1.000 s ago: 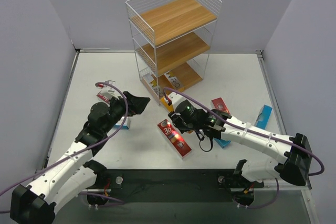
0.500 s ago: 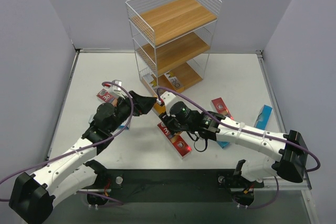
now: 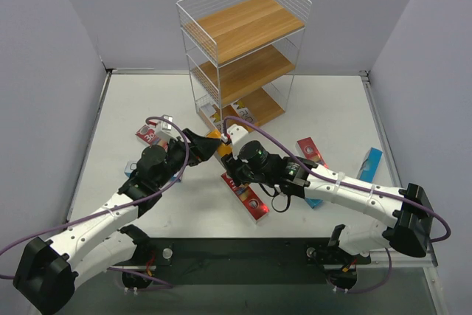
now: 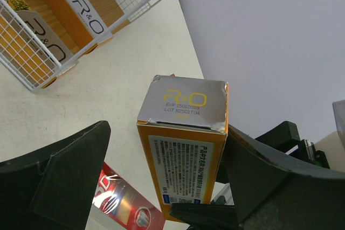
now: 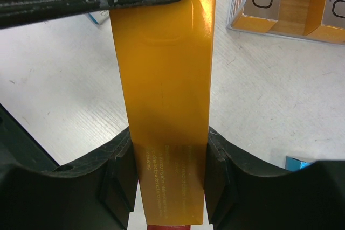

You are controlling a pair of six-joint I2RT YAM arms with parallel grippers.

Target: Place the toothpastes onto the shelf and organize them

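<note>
our right gripper is clamped tight on the long orange-and-white cardboard toothpaste carton, holding it over the white table near the foot of the tall white wire shelf with wooden boards. our left gripper is spread wide around the carton's silver end. two similar orange cartons lie on the bottom tier.

Beneath both pairs of jaws we see a white table; pale grey walls rise well beyond them.
</note>
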